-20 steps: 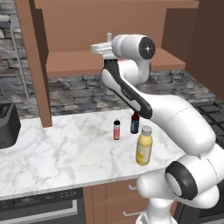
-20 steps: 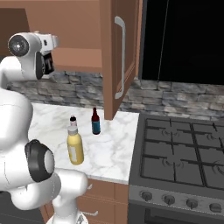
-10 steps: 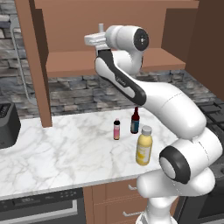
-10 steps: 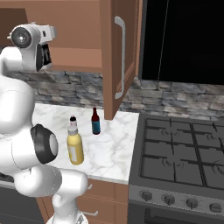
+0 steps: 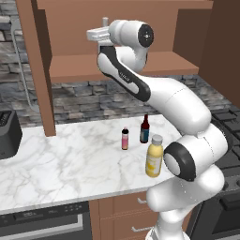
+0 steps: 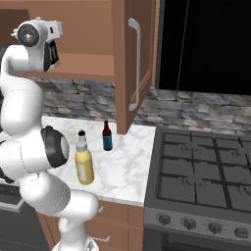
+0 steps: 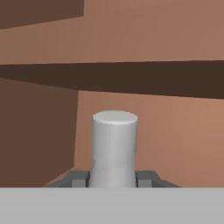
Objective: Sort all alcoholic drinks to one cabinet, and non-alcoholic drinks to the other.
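In the hand view, at bottom centre, the 2 fingertips [image 7: 144, 178] pinch the neck of the whitish bottle [image 7: 114, 148] from either side, its pale cylinder rising between them; beyond it, the cabinet shelf [image 7: 131, 78] runs as a dark band across the middle of the frame, with the brown back wall behind.

In the left base view, the yellow juice bottle [image 5: 153, 156] stands nearest, lower right of centre on the marble counter [image 5: 65, 164]; just behind it the dark-brown bottle [image 5: 145, 129], and to its left the small pink bottle [image 5: 124, 138]; all 3 upright and apart. Above, at top centre, the gripper [image 5: 104, 32] holds the whitish bottle up inside the open cabinet [image 5: 122, 65], whose door [image 6: 132, 63] hangs open at upper centre of the right base view.

The step in hand looks like placing the first alcoholic drink in the cabinet; 3 bottles remain. To do it well: keep the bottle upright, carry it deeper over the shelf and clear of the side wall, lower until its base sits flat, only then part the fingers; draw the hand straight back so the fingers do not catch the neck and tip it; the body of the bottle is hidden, so its height above the shelf cannot be told.
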Controlling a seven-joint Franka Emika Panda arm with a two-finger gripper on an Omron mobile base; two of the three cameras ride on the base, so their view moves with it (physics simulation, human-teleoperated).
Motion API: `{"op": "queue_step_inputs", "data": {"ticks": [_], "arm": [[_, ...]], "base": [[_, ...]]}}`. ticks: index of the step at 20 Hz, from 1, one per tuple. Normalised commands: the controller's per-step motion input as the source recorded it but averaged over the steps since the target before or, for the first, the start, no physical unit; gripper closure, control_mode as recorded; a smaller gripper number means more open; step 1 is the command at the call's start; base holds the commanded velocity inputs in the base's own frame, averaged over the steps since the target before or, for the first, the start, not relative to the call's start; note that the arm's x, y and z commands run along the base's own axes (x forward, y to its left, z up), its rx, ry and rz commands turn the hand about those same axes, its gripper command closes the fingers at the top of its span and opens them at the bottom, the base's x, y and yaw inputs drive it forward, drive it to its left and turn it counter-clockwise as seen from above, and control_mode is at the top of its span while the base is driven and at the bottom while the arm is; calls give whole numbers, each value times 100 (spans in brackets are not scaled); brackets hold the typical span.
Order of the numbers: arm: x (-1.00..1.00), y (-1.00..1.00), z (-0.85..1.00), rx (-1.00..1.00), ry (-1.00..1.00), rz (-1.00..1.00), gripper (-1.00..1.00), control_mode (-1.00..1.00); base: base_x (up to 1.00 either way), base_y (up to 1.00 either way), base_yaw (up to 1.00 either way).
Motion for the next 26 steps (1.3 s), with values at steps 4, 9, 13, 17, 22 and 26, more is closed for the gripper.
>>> {"op": "queue_step_inputs", "data": {"ticks": [4, 9, 13, 17, 22, 26], "arm": [[17, 0, 7, 0, 0, 2, 100, -100], [28, 0, 0, 0, 0, 0, 100, -100], [28, 0, 0, 0, 0, 0, 100, -100], [26, 0, 0, 0, 0, 0, 100, -100], [27, 0, 0, 0, 0, 0, 100, -100], [15, 0, 0, 0, 0, 0, 100, -100]], "base": [[0, 0, 0], [0, 0, 0], [0, 0, 0], [0, 0, 0], [0, 0, 0], [0, 0, 0]]}}
